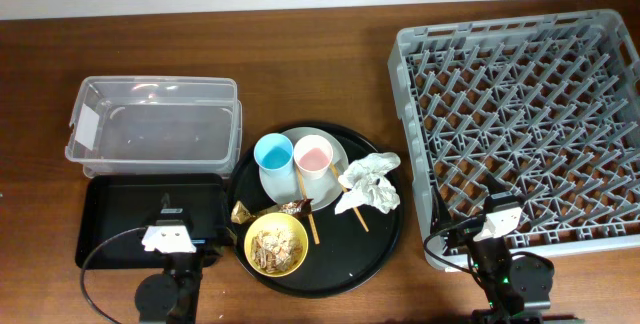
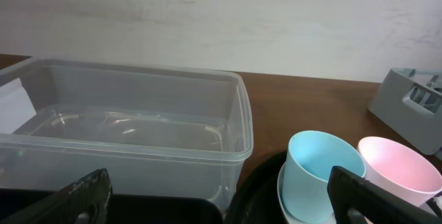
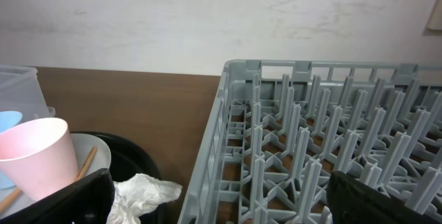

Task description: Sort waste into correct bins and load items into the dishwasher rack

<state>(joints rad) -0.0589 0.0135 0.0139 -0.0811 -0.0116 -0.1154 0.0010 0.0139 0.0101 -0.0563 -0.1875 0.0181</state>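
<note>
Brown table (image 1: 320, 64), left hand (image 2: 219, 200) wide open, empty, right hand (image 3: 219, 200) likewise

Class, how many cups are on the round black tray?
2: the light-blue cup and the pink cup stand side by side on the pale plate, blue nearer the clear tub. No others show.

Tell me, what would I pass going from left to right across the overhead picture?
Clear plastic tub → light-blue cup → pink cup → crumpled white napkin → grey dishwasher rack.
</note>
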